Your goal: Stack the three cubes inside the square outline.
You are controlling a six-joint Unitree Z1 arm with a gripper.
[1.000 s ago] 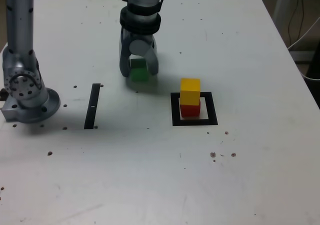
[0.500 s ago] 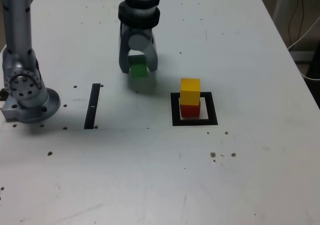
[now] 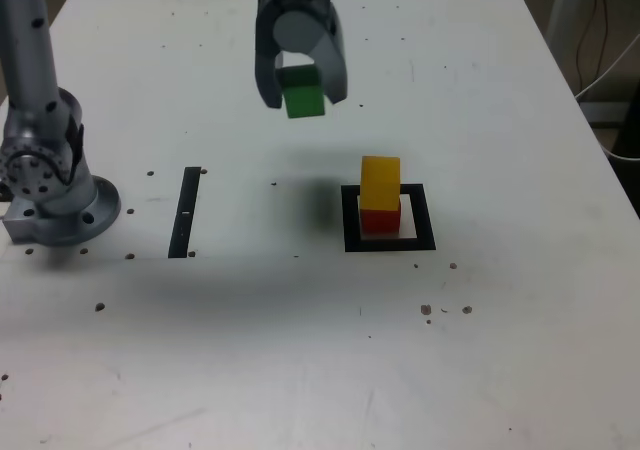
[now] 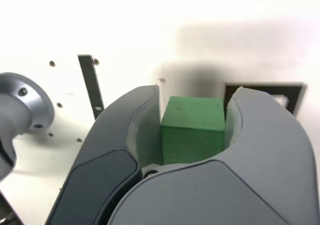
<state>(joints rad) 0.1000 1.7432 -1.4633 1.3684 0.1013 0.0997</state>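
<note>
1. Since a second earlier, the end effector (image 3: 301,88) had lifted the green cube (image 3: 303,99) clear off the surface (image 3: 500,350) and drifted toward the exterior view's right, closer to the stack. Nothing else budged: stack and tape marks sat where they were.

2. Grip check: both jaws were pressed in on the green cube's two sides. The wrist view showed it wedged snugly between them (image 4: 193,130), sitting square and not tilted as far as I could tell.

3. Where stuff was: the yellow cube (image 3: 379,182) rested on top of the red cube (image 3: 378,220), and the red one sat inside the square outline (image 3: 350,220). From that stack, the carried green cube hung up around 10 o'clock in the exterior view, well apart and higher than the yellow top.

4. Black strip (image 3: 185,212) lay way off at about 9 o'clock from the outline, not involved. Arm base (image 3: 50,185) sat further out the same way.

5. Step in hand, my guess: the carry leg for the last cube. Two stacked, one to go.

6. Next move would need the green cube brought directly over the yellow one, faces lined up, then lowered gently until it touched before letting go. The stack looked narrow, so an off-centre drop or a sideways nudge could topple it.
</note>
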